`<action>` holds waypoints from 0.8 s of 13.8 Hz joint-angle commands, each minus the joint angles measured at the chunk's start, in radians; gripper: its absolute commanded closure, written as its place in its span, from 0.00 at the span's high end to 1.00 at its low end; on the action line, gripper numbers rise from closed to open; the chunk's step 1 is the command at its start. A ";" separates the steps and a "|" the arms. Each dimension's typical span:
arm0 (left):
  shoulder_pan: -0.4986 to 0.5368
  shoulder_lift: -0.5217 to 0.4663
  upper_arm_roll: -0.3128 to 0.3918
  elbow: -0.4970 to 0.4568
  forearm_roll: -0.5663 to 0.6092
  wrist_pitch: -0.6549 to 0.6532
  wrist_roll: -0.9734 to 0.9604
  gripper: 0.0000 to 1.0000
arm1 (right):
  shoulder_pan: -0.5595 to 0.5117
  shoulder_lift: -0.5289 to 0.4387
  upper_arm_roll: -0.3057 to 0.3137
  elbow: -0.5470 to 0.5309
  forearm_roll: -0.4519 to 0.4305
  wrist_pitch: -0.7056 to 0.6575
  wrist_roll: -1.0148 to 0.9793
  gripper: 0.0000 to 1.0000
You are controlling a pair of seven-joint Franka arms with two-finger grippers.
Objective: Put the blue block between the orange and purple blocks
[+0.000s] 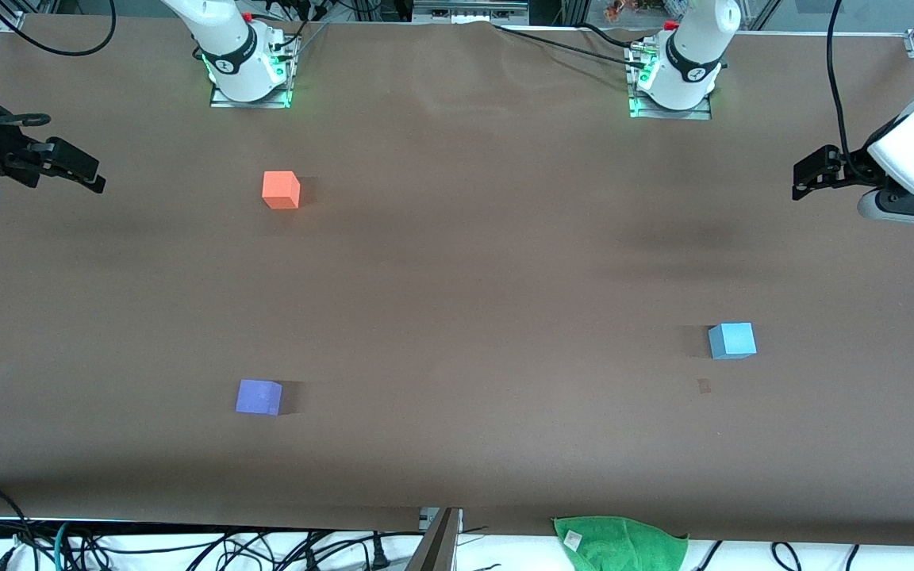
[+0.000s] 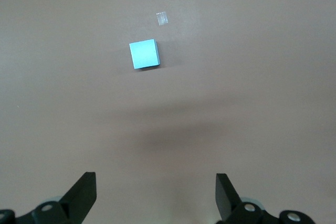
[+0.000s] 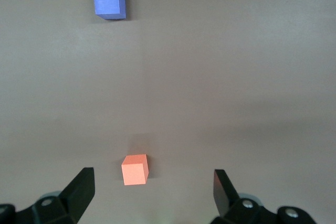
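Nearest the camera, a green cloth (image 1: 620, 541) hung at the tabletop (image 1: 457, 285) edge. From the tabletop's middle, the purple block (image 1: 259, 396) lay at about 8 o'clock, the orange block (image 1: 281, 189) at 10 o'clock and the blue block (image 1: 732, 340) at 4 o'clock, well apart from both. Nothing was done yet: picking and placing remained. The left end effector (image 1: 810, 176) and right end effector (image 1: 76, 170) hung spread and empty over opposite ends. No readable writing was visible.

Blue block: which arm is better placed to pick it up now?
Left. The blue block lies toward the left arm's end, and the open left gripper sees it.
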 commanded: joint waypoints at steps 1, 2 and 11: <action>0.003 0.025 -0.004 0.028 0.020 -0.008 0.004 1.00 | -0.016 -0.023 0.011 -0.015 0.014 -0.003 0.008 1.00; 0.005 0.035 -0.006 0.028 0.019 -0.008 0.002 1.00 | -0.016 -0.023 0.011 -0.015 0.014 -0.004 0.008 1.00; 0.028 0.308 0.007 0.020 0.035 0.321 -0.002 1.00 | -0.016 -0.023 0.011 -0.015 0.014 -0.004 0.008 1.00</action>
